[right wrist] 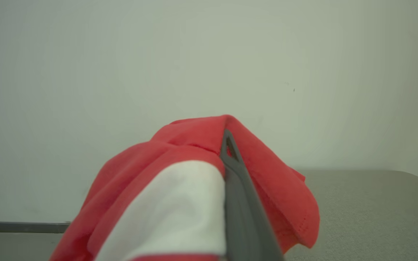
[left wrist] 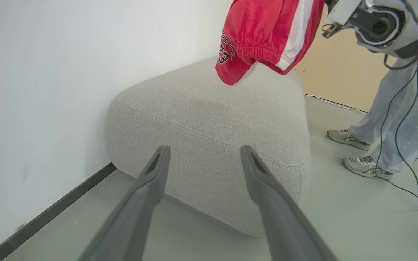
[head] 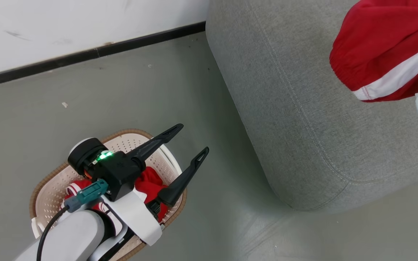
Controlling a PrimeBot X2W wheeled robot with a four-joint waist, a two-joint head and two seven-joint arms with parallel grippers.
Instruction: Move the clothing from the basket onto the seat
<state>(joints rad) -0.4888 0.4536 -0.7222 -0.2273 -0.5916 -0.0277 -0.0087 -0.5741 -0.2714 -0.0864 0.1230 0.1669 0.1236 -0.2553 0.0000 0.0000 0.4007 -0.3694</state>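
The right claw [right wrist: 226, 145] grips one red garment [head: 383, 47] above the seat [head: 303, 127], seemingly for dropping. The left claw [head: 193, 137], spread empty, hovers over the basket [head: 49, 195].

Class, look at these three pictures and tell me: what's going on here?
A two-armed robot is moving laundry. Its right gripper is shut on one soft red garment with a white band, which hangs over the large grey woven-fabric sofa. The left gripper is open above the cream-white perforated plastic basket with a brown rim on the floor, where a second red-and-white garment lies.
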